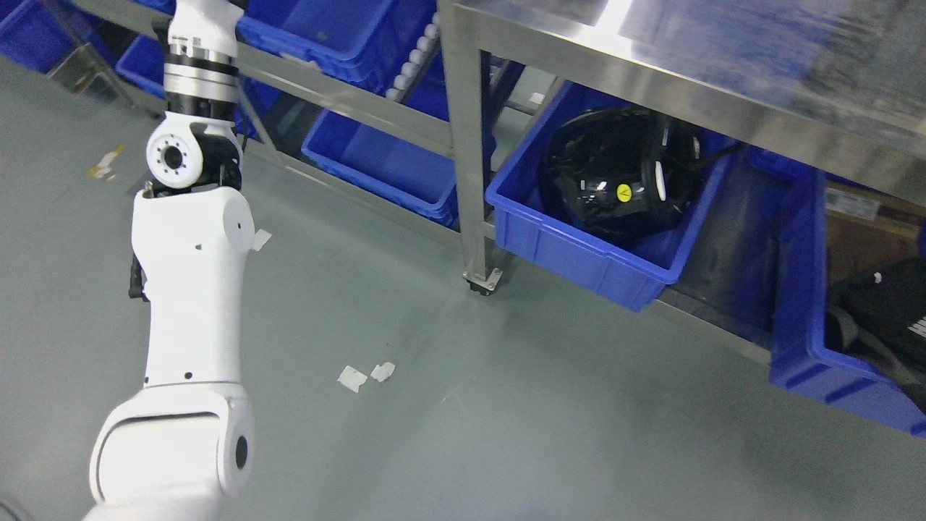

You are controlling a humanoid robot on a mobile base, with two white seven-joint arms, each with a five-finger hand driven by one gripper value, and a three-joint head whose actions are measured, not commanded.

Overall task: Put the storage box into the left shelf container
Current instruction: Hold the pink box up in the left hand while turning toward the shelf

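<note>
My left arm (189,289) rises from the lower left and reaches up past the top edge of the head view, so its hand is out of the picture. Blue shelf containers stand on the left rack: one at the top (340,36) near my forearm and a lower one (383,163). No storage box in a hand shows. My right arm is out of view.
A steel rack post (466,145) stands on a foot at the floor. A blue bin (579,246) right of it holds black gear (615,174). Another blue bin (810,318) sits at far right. Paper scraps (365,375) lie on the grey floor.
</note>
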